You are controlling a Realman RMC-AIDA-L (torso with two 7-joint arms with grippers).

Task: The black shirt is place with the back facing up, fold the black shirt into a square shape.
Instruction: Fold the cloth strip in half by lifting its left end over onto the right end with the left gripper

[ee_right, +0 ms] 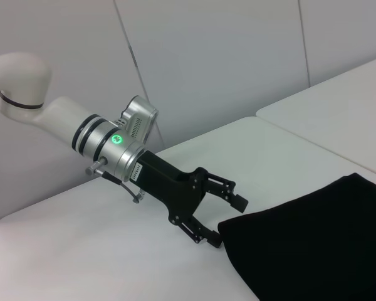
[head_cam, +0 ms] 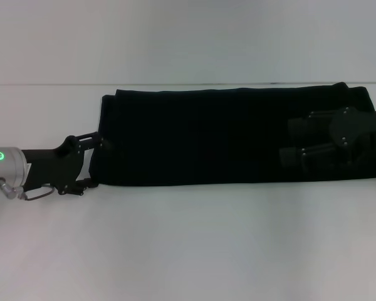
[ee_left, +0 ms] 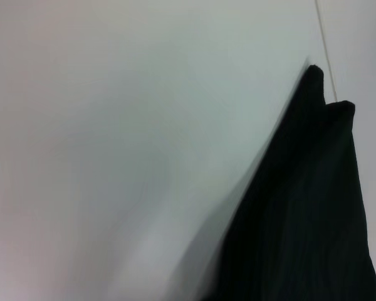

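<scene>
Lying on white table (head_cam: 188, 251): black shirt (head_cam: 225, 135); left end effector (head_cam: 99, 164) spread at edge; right end effector (head_cam: 296, 143) spread above.

Black shirt (ee_left: 307, 226) edge lies on white table (ee_left: 113, 138); thin seam line (ee_left: 324, 47) beyond.

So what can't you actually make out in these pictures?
- Right gripper: in the head view its black fingers merge with the black shirt; grip unclear.
- Shirt's folds and layers: uniform black hides most of them.
- Left gripper: open at the shirt's edge; contact with the cloth is unclear.
- Left wrist view: blurred, shirt cut off by the frame.
</scene>
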